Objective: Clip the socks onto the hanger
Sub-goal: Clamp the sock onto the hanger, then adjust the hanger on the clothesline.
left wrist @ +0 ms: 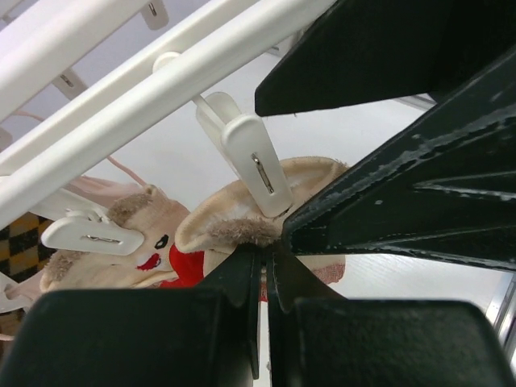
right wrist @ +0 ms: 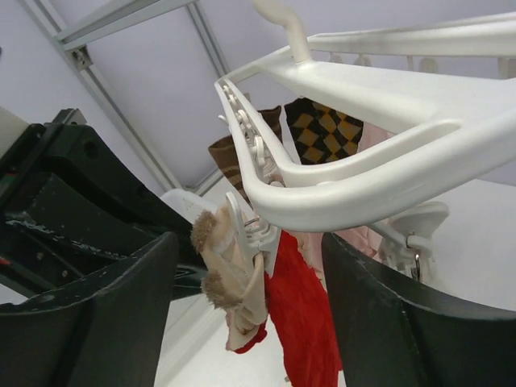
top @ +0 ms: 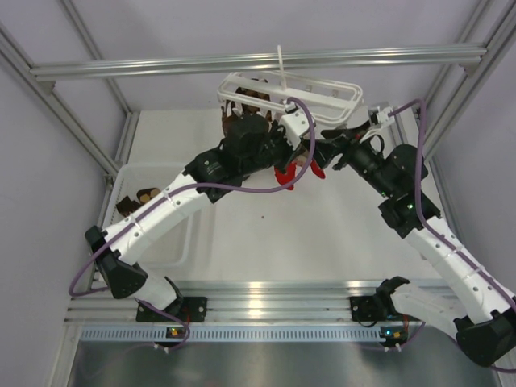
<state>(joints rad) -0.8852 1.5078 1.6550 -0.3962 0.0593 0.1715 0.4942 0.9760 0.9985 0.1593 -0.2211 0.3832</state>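
Well along at upper centre: shows several socks [right wrist: 322, 129] clipped to hanger [top: 322, 87], with left gripper [left wrist: 264, 254] closed at beige sock [right wrist: 302, 314] cuff, right gripper [right wrist: 248, 242] spread wide; leaves more in tray [top: 129, 171], left of frame.

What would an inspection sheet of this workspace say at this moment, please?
Surface: white table, one small dark speck near the middle.
Job's things: hanger hooked on the aluminium rail; beige sock held in a clip; red sock and checked sock also hanging.
Clutter: white bin at the left, brown fabric pieces inside.
Grippers: left gripper nearly closed at the beige sock's fuzzy cuff, pinch unconfirmed; right gripper open, facing the hanger's corner.
Cables: purple cable along each arm; the left arm's loops close to the hanger.
Surroundings: pale walls; nothing else seen.
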